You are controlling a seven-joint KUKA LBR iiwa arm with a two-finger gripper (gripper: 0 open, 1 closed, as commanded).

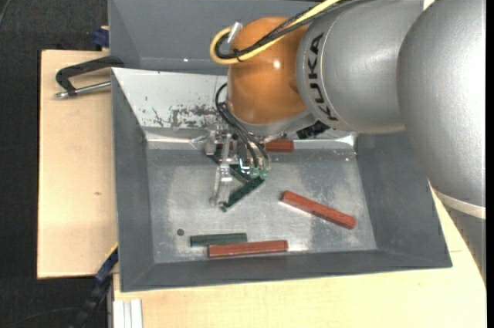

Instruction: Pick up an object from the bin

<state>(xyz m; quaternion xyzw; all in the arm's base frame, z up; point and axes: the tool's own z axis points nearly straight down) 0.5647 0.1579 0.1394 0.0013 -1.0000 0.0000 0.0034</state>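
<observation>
Nearest the front wall of the bin (131, 187) lie 2 bars side by side and almost touching: the front red bar (247, 248) and, just behind it to the left, the front green bar (218, 239), both flat on the floor. Further back and to the right, well apart from those, the right red bar (318, 209) lies flat at a slant.

At mid-floor the hand (234, 181) is down low over the tilted green bar (245, 190), which slants from lower left to upper right with its upper end right at the hand. Whether the hand is clamped on it or standing open cannot be told from this angle. Just behind the hand, by the rear wall, the back red bar (279, 145) lies flat, with the arm's orange cover above.

My judgement is that this is the grasp step, with the tilted green bar as the likely target. The next move calls for a sure grip before a straight lift, since a bar caught near 1 end may swing or slip.
</observation>
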